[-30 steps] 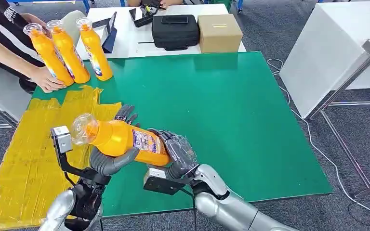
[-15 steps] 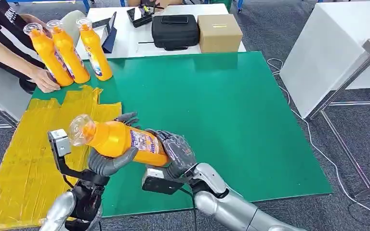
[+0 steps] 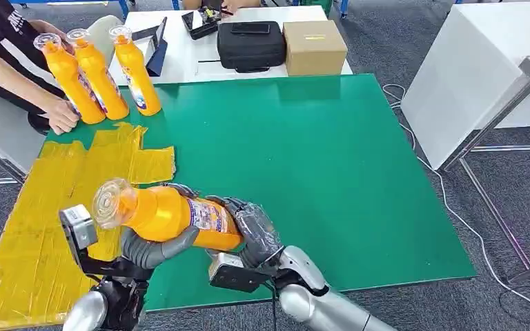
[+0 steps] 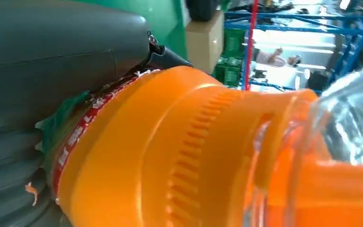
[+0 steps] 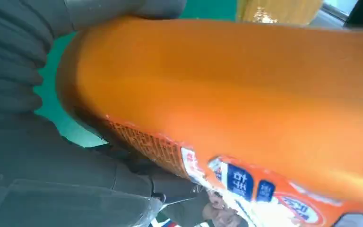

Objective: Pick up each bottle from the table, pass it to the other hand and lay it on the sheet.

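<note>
Both hands are gripping the bottle [image 3: 169, 215] — left hand [image 3: 153, 243] mid-body, right hand [image 3: 254, 231] at base; looking rigid, slick.

The bottle [image 3: 169, 215], held by both hands, now sits closer in and farther left than a second ago, its clear cap nearer the camera, over the sheet's [image 3: 34, 227] edge. The left hand [image 3: 153, 245] and right hand [image 3: 252, 231] have drawn back with it. The person's hand [image 3: 61, 114] is still at the worktop [image 3: 331, 158] corner.
</note>
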`<move>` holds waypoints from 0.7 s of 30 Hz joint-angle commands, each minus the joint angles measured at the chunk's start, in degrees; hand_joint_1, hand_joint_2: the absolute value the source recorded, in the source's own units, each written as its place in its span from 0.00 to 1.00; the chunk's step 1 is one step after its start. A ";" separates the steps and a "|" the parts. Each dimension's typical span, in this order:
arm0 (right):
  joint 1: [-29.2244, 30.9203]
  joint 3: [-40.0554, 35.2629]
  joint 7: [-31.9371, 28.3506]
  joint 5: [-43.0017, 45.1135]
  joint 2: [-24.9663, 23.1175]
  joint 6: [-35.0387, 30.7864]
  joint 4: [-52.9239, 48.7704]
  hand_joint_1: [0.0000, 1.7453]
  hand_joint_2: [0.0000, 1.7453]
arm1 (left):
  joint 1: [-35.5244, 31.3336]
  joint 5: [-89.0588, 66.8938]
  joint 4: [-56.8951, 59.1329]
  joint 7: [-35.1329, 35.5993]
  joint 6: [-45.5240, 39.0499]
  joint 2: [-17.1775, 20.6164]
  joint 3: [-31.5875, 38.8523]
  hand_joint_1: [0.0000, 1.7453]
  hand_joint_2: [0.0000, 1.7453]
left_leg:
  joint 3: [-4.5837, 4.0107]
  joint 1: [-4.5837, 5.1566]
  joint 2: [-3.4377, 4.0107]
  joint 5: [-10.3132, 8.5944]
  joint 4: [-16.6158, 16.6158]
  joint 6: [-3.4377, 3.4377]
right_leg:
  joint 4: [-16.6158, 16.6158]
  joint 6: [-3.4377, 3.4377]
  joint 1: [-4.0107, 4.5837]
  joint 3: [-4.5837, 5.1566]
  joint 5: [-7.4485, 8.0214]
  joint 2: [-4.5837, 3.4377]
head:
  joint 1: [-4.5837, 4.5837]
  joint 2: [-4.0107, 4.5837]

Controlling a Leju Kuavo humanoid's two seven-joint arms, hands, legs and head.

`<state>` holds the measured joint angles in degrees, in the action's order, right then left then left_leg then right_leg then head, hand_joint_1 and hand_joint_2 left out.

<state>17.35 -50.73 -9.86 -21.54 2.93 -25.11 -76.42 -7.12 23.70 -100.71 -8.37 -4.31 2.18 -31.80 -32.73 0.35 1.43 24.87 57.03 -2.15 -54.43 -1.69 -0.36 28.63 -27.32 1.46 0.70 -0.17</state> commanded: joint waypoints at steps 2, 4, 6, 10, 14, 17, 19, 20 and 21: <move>-15.85 20.29 -6.91 15.73 8.21 14.46 -25.60 0.00 1.00 | 10.48 -2.73 -12.64 -6.03 0.38 2.30 12.81 1.00 1.00 | 0.01 0.00 -0.20 0.07 0.01 0.08 | 0.02 0.01 -0.02 -0.07 -0.10 0.03 | 0.00 -0.02; -19.08 23.44 -8.62 19.87 8.50 19.45 -29.46 0.00 1.00 | 12.83 -3.79 -12.90 -6.51 -0.10 1.43 16.42 1.00 1.00 | 0.07 0.00 -0.24 0.14 -0.01 0.11 | 0.06 0.02 -0.02 -0.19 -0.15 0.01 | 0.00 0.00; -23.07 26.17 -10.23 23.10 6.87 23.18 -33.53 0.00 1.00 | 15.23 -7.05 -12.80 -7.18 -1.57 0.74 19.16 1.00 1.00 | 0.08 0.01 -0.24 0.18 0.01 0.15 | 0.01 0.05 -0.04 -0.19 -0.18 -0.05 | 0.02 0.00; -23.82 26.03 -10.13 22.86 6.64 23.40 -34.42 0.00 1.00 | 15.64 -7.26 -12.59 -7.59 -1.23 0.72 19.54 1.00 1.00 | -0.09 0.05 -0.20 0.08 -0.03 0.11 | 0.01 0.05 -0.05 0.07 -0.09 0.02 | 0.00 0.00; -26.99 28.63 -14.35 29.34 7.03 29.51 -37.75 0.00 1.00 | 18.45 -21.34 -12.23 -10.07 -12.19 -1.91 21.84 1.00 1.00 | -0.08 -0.01 -0.14 0.07 -0.04 0.10 | 0.05 0.04 0.00 0.06 -0.05 -0.05 | 0.00 -0.02; -29.86 31.10 -15.90 30.94 6.66 33.64 -41.01 0.00 1.00 | 20.03 -41.91 -12.28 -9.12 -21.26 -2.41 20.52 1.00 1.00 | -0.02 -0.02 -0.18 0.09 -0.04 0.10 | 0.07 0.04 0.01 0.01 -0.08 -0.01 | 0.00 -0.02; -30.35 31.44 -16.11 31.06 6.53 34.66 -41.49 0.00 1.00 | 19.91 -51.42 -11.24 -8.98 -24.84 -1.85 19.50 1.00 1.00 | -0.02 -0.01 -0.22 0.12 -0.02 0.10 | 0.05 0.03 -0.01 -0.02 -0.12 0.01 | 0.00 0.00; -30.31 30.97 -16.81 30.51 6.67 35.16 -41.62 0.00 1.00 | 19.41 -61.84 -9.61 -8.85 -28.52 -1.47 18.70 1.00 1.00 | -0.03 0.00 -0.18 0.09 -0.04 0.08 | 0.05 0.03 -0.01 0.01 -0.09 0.02 | 0.00 0.00; -30.30 30.72 -17.07 29.64 6.65 34.83 -41.60 0.00 1.00 | 18.97 -68.43 -8.60 -7.60 -29.68 -1.20 18.36 0.99 1.00 | 0.10 -0.01 -0.26 0.17 -0.04 0.14 | 0.09 0.05 -0.01 -0.16 -0.17 -0.01 | 0.00 0.00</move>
<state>-9.39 -23.89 -25.22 8.53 9.22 6.98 -112.90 11.36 -12.37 -113.81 -17.94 -22.61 1.71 -13.12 -32.84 0.36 1.39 24.91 57.01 -2.14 -54.41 -1.67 -0.36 28.73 -27.35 1.48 0.70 -0.17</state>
